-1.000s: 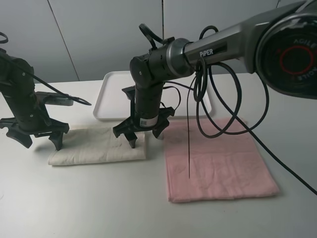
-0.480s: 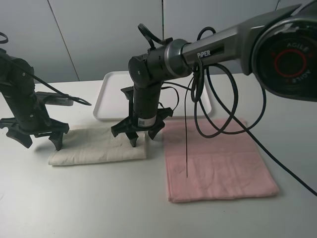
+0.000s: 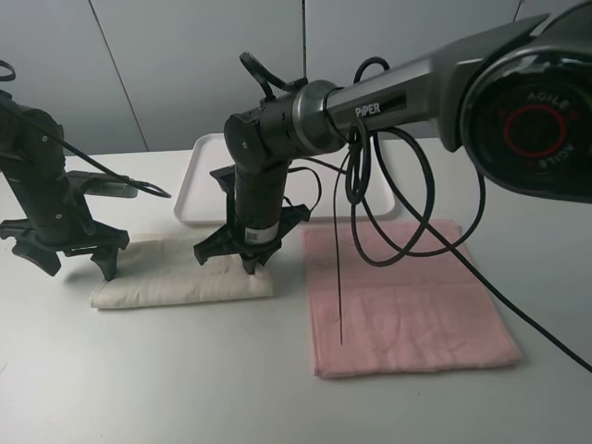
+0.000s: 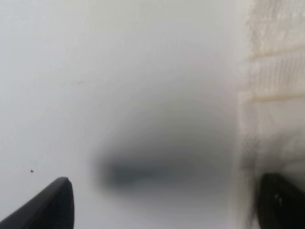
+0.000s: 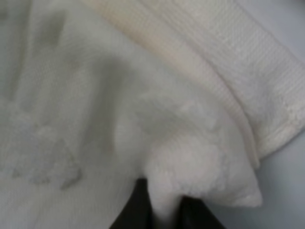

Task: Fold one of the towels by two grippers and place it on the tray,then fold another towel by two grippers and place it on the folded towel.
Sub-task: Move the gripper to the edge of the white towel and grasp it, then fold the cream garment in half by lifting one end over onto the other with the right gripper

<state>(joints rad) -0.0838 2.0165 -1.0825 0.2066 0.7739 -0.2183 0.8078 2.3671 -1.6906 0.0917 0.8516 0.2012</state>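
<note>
The cream towel (image 3: 176, 275) lies folded into a strip on the table in front of the tray (image 3: 205, 176). My right gripper (image 3: 248, 262) stands on the strip's right end. In the right wrist view its fingertips (image 5: 138, 210) are shut on a pinched ridge of the cream towel (image 5: 190, 157). At the strip's left end my left gripper (image 3: 79, 265) is open, one finger (image 4: 281, 202) over the cream towel's edge (image 4: 274, 95) and the other finger (image 4: 50, 205) over bare table. The pink towel (image 3: 407, 296) lies flat to the right.
The white tray sits behind the towels, partly hidden by the right arm (image 3: 370, 92). Black cables (image 3: 370, 203) from that arm hang in loops over the pink towel's far part. The white table (image 3: 185, 370) is bare in front of both towels.
My right gripper has shut on the cream towel's right end and shifted a little to the left. The left gripper has stayed open in place.
</note>
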